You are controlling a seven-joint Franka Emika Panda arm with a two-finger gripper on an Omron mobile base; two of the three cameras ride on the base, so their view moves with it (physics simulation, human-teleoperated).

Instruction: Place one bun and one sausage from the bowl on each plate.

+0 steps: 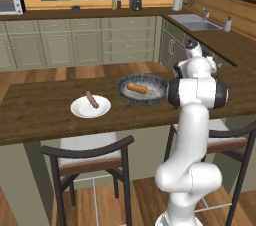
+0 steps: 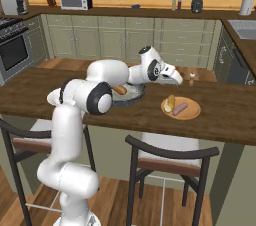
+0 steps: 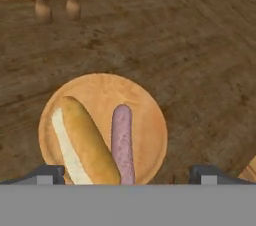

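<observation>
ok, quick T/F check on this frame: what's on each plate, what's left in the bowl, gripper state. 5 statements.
1. The orange plate holds a bun and a sausage. True.
2. The white plate holds a bun. False: it holds one sausage and no bun.
3. One bun lies in the bowl. True.
4. The gripper is shut on the sausage on the orange plate. False: its fingertips stand wide apart above the plate, holding nothing.
5. Two shakers stand on the counter beyond the orange plate. True.
</observation>
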